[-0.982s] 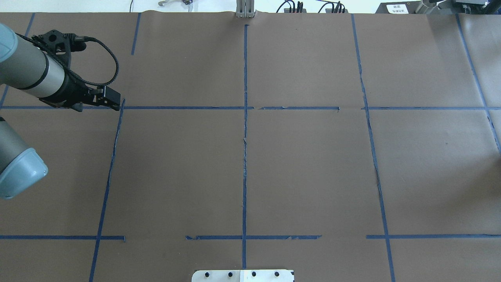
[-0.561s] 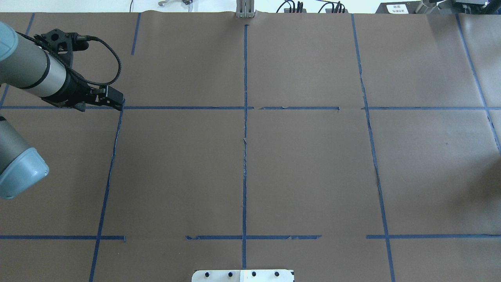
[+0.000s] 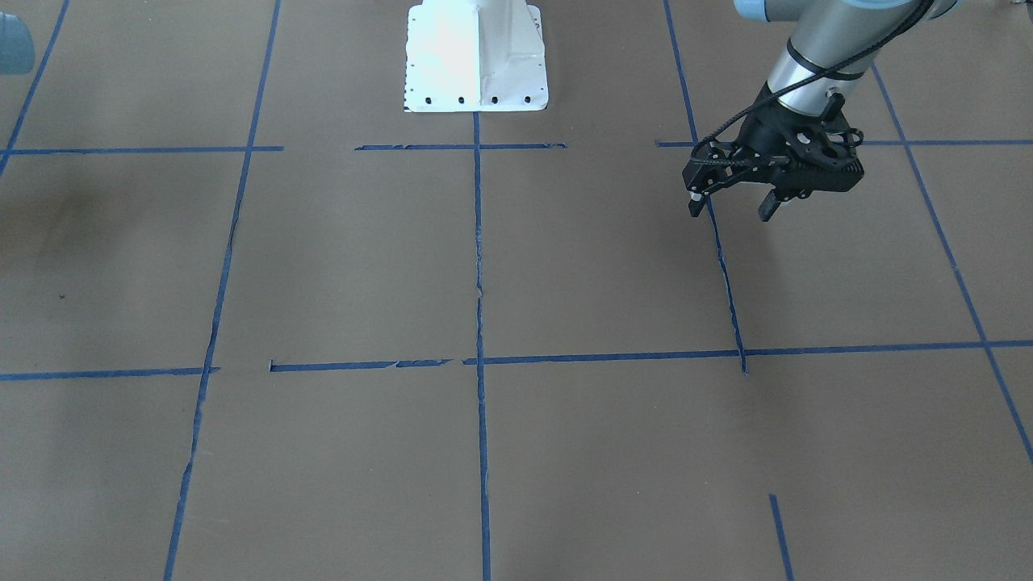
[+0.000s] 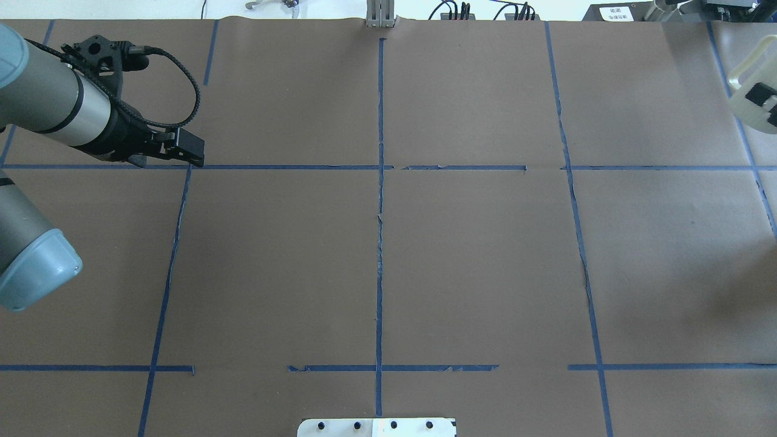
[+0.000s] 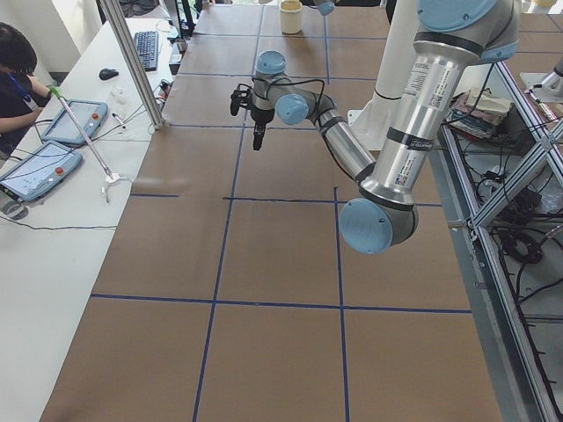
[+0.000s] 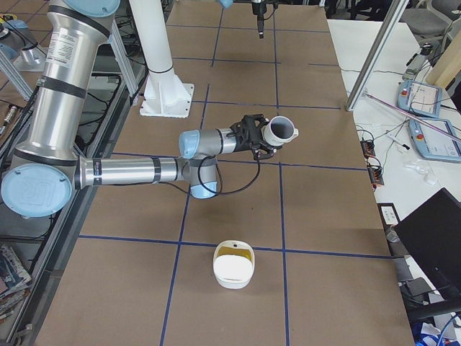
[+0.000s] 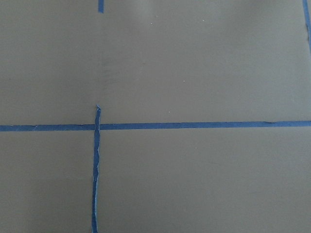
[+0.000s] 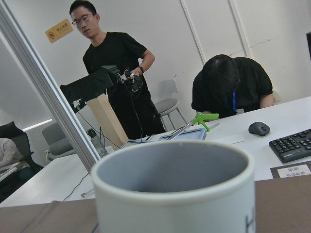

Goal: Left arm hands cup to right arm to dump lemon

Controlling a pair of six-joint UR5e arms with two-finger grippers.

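Note:
My right gripper (image 6: 268,137) is shut on the white mug (image 6: 279,132) and holds it tilted above the table. The mug shows at the overhead view's right edge (image 4: 746,112), handle up. In the right wrist view the mug (image 8: 175,194) fills the lower half and shows its grey inside. The lemon is hidden. My left gripper (image 3: 730,206) is open and empty, hovering over a blue tape line. It also shows in the overhead view (image 4: 193,152) at the left and in the exterior left view (image 5: 255,141).
A white tub (image 6: 233,268) with a yellowish inside stands on the table near its right end. The white robot base (image 3: 476,56) is at the table's edge. Two people (image 8: 116,73) are at a desk beyond the table. Blue tape lines (image 7: 95,160) cross the brown table.
My left gripper has moved a little to the right in the overhead view. The mug has come into that view at its right edge.

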